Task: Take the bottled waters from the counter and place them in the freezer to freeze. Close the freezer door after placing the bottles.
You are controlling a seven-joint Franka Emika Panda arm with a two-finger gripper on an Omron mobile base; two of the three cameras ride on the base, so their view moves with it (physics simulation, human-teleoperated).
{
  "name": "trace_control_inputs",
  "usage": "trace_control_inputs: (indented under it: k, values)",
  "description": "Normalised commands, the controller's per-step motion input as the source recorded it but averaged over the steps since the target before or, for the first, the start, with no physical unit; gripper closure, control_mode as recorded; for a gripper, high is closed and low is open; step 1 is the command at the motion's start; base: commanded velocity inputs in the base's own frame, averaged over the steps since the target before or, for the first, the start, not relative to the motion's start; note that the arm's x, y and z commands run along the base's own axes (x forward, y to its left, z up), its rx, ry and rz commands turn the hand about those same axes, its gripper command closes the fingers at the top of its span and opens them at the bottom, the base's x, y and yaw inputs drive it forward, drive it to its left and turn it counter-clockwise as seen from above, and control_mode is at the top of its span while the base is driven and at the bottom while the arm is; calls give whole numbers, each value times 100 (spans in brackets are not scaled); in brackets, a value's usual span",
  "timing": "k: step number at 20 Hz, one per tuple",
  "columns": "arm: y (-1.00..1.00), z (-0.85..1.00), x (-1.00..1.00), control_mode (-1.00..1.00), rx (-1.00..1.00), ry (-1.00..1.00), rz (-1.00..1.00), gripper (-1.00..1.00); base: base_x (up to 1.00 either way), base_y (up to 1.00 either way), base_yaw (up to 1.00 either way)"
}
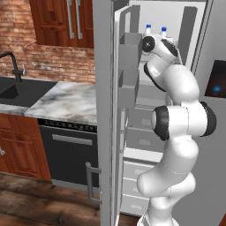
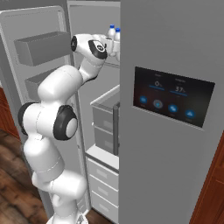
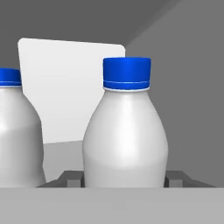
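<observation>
Bottled waters [image 3: 124, 131] stand upright inside the freezer [image 1: 152, 110], hand [image 3: 124, 180] clamped on the right one.

the freezer [image 2: 94, 65] is open, with its freezer door [image 2: 26, 26] swung out to the left of the compartment and two grey bins [image 2: 41, 47] hanging on the door's inner side, one above the other. the white arm [image 2: 57, 122] climbs up in front of the door and bends its hand into the top of the freezer, right where the two bottled waters [image 2: 112, 33] show their blue caps up high, side by side, though the hand's tip is hidden behind the other door's edge so i can't tell what it's touching. lower down inside the freezer there's a grey drawer box [image 2: 105, 118] and white drawers [image 2: 103, 183] below that, and to the right of the freezer is the dispenser door [image 2: 175, 175] with a dark blue-lit panel [image 2: 173, 96].
</observation>
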Motion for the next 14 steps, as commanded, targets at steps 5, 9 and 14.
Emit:
trace_control_inputs:
  k: [5, 9, 14]
  values:
    - [-3, -26, 0, -100, 0, 0, 0, 100, 0, 0, 0]
    - [-1, -5, 0, -100, 0, 1, 0, 100, 0, 0, 0]
    - [0, 0, 1, -100, 0, 0, 0, -100, 0, 0, 0]
